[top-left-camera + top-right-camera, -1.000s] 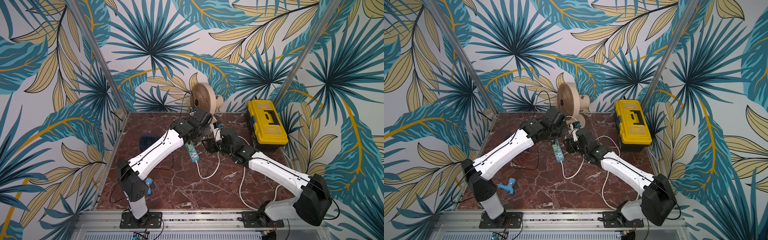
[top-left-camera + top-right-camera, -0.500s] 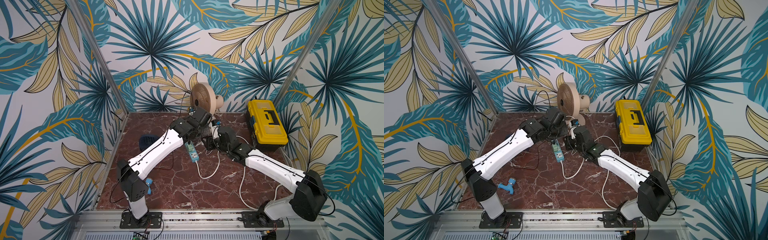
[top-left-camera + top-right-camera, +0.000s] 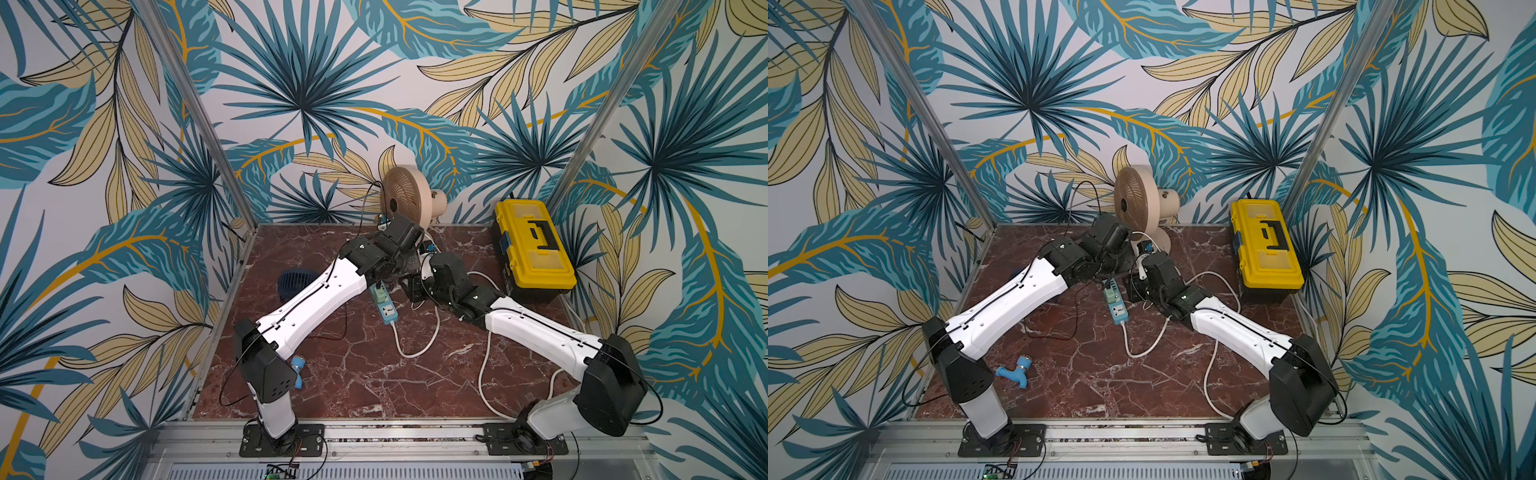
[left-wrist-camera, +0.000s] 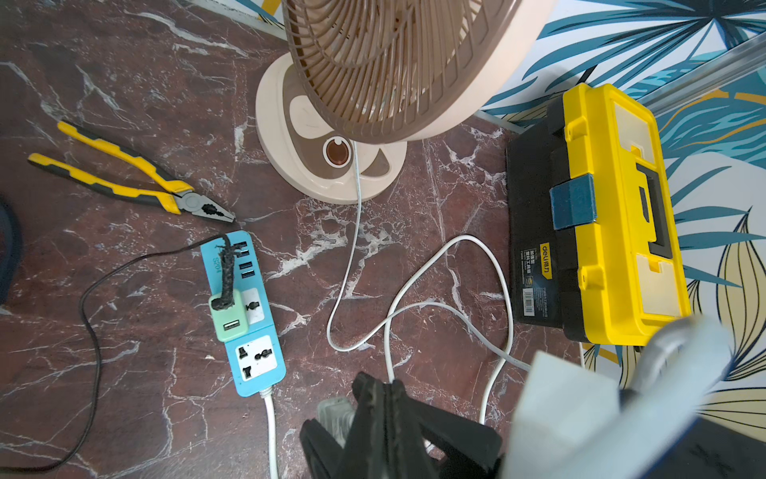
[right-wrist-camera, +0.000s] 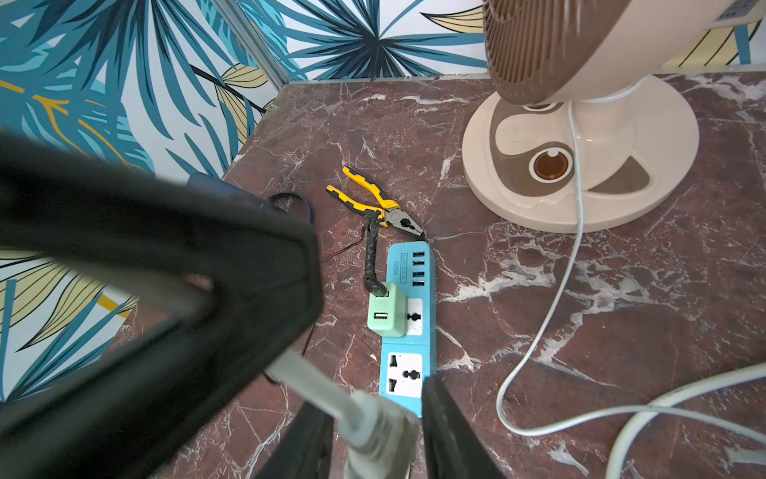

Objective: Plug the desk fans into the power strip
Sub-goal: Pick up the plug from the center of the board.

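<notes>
On the left, the left end effector was closed tight on a white cord just behind the plug, which I took for that of the desk fan. Just beside it, near the middle of the desk, lay the power strip, its long axis running from the back toward the front. A green adapter filled the rear socket. The front socket was free, just ahead of the plug and lower. The right end effector, seemingly the nearer one, stood narrow around the plug; if it really pinched it, I could not tell. At far right the yellow toolbox was closed, its content hidden.
</notes>
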